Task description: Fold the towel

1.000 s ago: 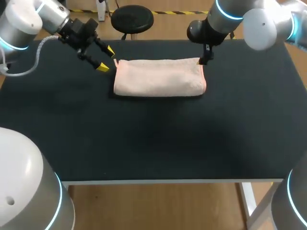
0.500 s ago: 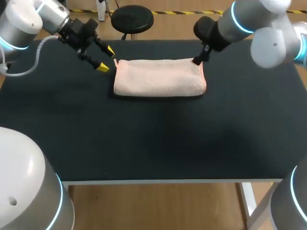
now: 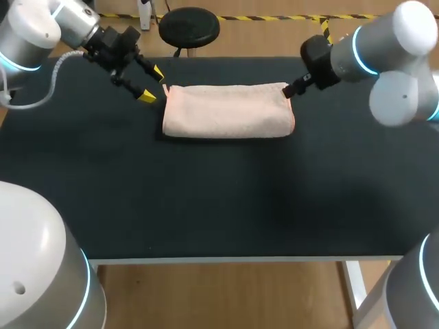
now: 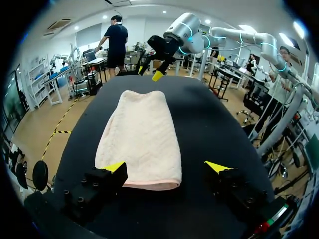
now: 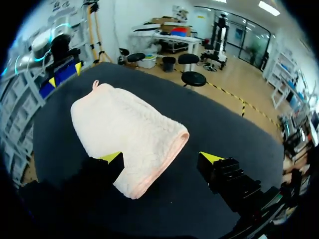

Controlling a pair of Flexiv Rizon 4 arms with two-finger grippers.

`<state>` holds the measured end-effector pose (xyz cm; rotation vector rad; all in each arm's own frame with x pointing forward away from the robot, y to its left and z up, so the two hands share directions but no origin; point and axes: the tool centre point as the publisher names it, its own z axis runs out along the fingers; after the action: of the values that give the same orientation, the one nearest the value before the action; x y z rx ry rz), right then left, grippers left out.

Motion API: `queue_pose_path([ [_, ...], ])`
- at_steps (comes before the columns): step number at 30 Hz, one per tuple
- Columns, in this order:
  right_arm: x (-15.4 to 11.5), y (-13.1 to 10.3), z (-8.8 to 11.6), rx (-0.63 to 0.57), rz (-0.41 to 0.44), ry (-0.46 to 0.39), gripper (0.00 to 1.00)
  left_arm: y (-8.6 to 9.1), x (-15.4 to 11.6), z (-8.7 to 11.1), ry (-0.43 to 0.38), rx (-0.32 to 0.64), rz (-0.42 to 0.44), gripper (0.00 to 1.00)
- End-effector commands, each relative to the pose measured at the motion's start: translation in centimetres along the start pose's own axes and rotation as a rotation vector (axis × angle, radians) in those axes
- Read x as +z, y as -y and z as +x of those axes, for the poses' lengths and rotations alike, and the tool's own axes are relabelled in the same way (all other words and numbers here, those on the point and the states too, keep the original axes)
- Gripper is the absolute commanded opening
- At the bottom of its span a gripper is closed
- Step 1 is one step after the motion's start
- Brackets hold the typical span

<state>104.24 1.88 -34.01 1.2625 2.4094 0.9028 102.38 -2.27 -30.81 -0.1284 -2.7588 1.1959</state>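
While folded towel (image 3: 228, 110) lies on table (image 3: 206, 205), open jaws flank it.

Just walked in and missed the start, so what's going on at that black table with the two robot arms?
A pale pink towel lies already folded into a long strip on the black table. One arm sits at each short end of it: the left gripper by its left end, the right gripper by its right end. Both grippers are open and neither grips the towel at this moment.
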Motion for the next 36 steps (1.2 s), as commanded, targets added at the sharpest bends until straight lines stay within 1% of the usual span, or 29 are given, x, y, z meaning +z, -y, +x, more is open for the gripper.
queue_pose_path([
  [1,2.7,1.1,-0.6,1.082,-0.142,-0.089,1.0,0.0,0.0,0.0,0.001,0.001,0.001,1.0],
  [5,3.9,1.4,-0.5,1.116,-0.109,-0.144,1.0,0.0,0.0,0.0,0.001,0.001,0.001,1.0],
  [9,4.3,1.2,0.1,1.117,-0.093,-0.177,1.0,0.0,0.0,0.0,0.001,0.001,0.001,1.0],
  [12,4.8,1.2,0.2,1.141,-0.069,-0.218,1.0,0.0,0.0,0.0,0.001,0.001,0.001,1.0],
  [16,5.5,1.3,0.4,1.142,-0.031,-0.244,1.0,0.0,0.0,0.0,0.001,0.001,0.001,1.0],
  [20,6.1,1.4,0.7,1.106,0.005,-0.274,1.0,0.0,0.0,0.0,0.001,0.001,0.001,1.0],
  [28,6.9,1.6,1.1,1.025,0.061,-0.285,1.0,0.0,0.0,0.0,0.001,0.001,0.001,1.0],
  [32,7.4,1.7,0.9,0.953,0.093,-0.282,1.0,0.0,0.0,0.0,0.001,0.001,0.001,1.0],
  [36,7.6,1.5,0.9,0.882,0.101,-0.283,1.0,0.0,0.0,0.0,0.001,0.001,0.001,1.0],
])
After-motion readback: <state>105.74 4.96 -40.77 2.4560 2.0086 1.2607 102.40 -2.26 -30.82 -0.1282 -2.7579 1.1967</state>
